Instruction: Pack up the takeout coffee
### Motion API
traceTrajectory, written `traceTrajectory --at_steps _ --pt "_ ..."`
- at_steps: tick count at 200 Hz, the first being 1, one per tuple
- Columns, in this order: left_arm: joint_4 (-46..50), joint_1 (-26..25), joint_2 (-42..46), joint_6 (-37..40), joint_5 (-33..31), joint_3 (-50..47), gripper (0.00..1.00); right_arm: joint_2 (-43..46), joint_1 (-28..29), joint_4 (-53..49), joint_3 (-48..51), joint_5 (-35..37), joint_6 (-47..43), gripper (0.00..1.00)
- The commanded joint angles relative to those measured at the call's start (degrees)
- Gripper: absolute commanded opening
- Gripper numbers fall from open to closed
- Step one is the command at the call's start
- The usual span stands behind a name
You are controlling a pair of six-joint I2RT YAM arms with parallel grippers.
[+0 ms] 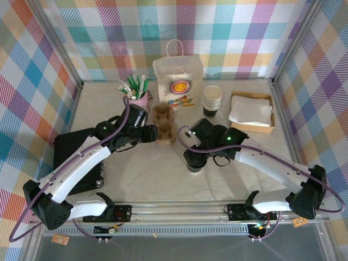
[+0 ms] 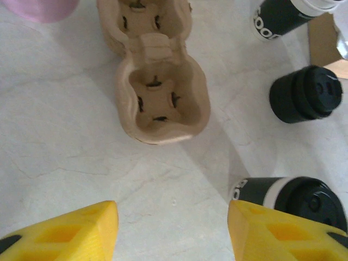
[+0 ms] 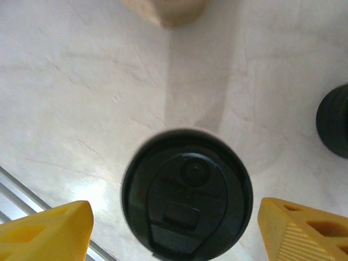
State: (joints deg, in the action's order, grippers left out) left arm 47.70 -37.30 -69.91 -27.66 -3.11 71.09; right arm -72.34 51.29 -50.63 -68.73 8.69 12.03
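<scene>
A takeout coffee cup with a round black lid [image 3: 187, 215] stands on the table right under my right gripper [image 3: 174, 231]. The yellow fingers [image 3: 49, 231] stand open on either side of the lid, with a gap on each side. From above, that cup [image 1: 192, 164] sits below the right gripper [image 1: 196, 155]. A second lidded cup [image 2: 304, 92] stands further off, and the first one [image 2: 296, 198] lies just beyond my left gripper's right finger. The left gripper [image 2: 171, 231] is open over bare table, just short of the brown pulp cup carrier [image 2: 163, 98].
A white paper bag [image 1: 178, 81] stands at the back. A stack of lidless cups [image 1: 212, 100] and a box of napkins [image 1: 251, 111] sit to its right. A pink cup of straws [image 1: 136, 92] is at the left, and a black pad [image 1: 73, 163] lies under the left arm.
</scene>
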Motion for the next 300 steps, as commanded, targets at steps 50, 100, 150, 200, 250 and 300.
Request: traceTrajectory --at_steps 50,100,150,200,250,300 --pt "-13.69 -5.74 -2.26 -4.24 18.43 -5.15 0.46 11.72 -16.52 -3.12 7.46 -15.81 13.34 0.42" --pt "-17.31 -7.12 -10.02 -3.89 22.98 -5.30 0.41 13.01 -18.37 0.61 14.96 -19.48 17.51 0.20" --pt "-18.55 -7.13 -14.23 -2.98 26.14 -6.57 0.34 11.76 -20.04 3.07 18.57 -20.77 16.09 0.17" --pt "-18.13 -7.10 -16.13 -2.58 27.62 -7.19 0.33 10.49 -21.39 6.54 21.12 -22.50 15.66 0.17" --pt "-19.69 -7.10 -16.66 -2.71 30.37 -9.51 0.32 9.36 -22.04 9.29 22.32 -24.98 15.39 0.16" --pt "-20.58 -7.04 -17.02 -2.93 32.13 -10.09 0.32 8.88 -22.28 10.51 22.87 -25.98 15.39 0.15"
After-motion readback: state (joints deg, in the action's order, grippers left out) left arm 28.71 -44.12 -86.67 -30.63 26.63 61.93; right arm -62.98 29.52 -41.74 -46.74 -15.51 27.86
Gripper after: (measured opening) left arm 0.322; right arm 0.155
